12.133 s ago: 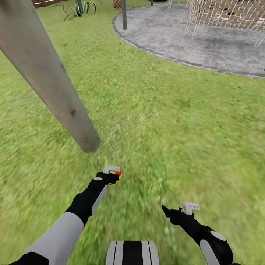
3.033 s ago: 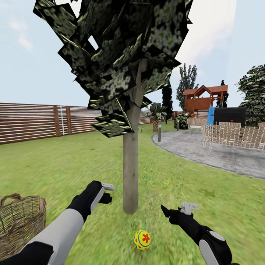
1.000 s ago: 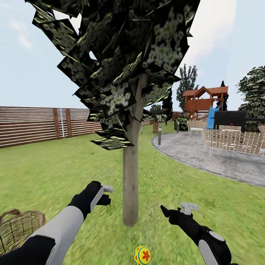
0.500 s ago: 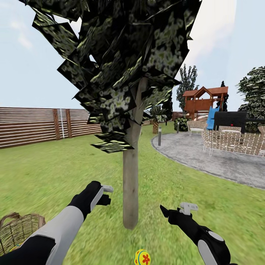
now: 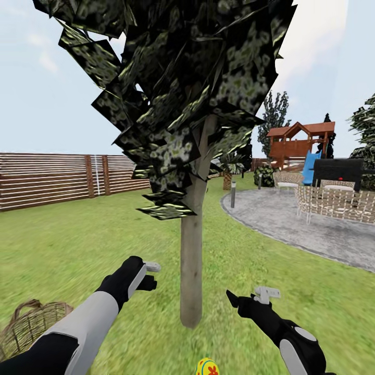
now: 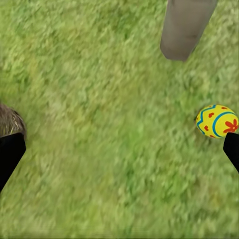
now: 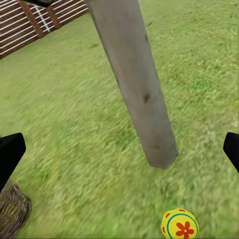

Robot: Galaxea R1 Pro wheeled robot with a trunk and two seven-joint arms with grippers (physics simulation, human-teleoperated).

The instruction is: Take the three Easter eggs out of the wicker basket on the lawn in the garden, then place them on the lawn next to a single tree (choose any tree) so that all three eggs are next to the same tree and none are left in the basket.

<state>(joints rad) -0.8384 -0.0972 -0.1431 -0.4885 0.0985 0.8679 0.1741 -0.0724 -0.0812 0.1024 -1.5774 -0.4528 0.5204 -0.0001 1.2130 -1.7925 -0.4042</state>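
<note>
One yellow Easter egg with a red flower lies on the lawn just in front of the tree's pale trunk. The egg also lies near the trunk base in the left wrist view, and the egg sits below the trunk in the right wrist view. The wicker basket stands at my lower left; its inside is hidden. My left gripper hangs open and empty left of the trunk. My right gripper is open and empty right of it.
A grey paved patio with woven seats lies to the right, with a playset beyond. A brown slat fence closes the lawn's far left. The tree's dark crown hangs overhead. The basket's edge shows in the right wrist view.
Twelve seconds ago my left gripper held an egg; it now lies by the trunk and the gripper is open. Over the last second the camera shifted; both arms kept their pose.
</note>
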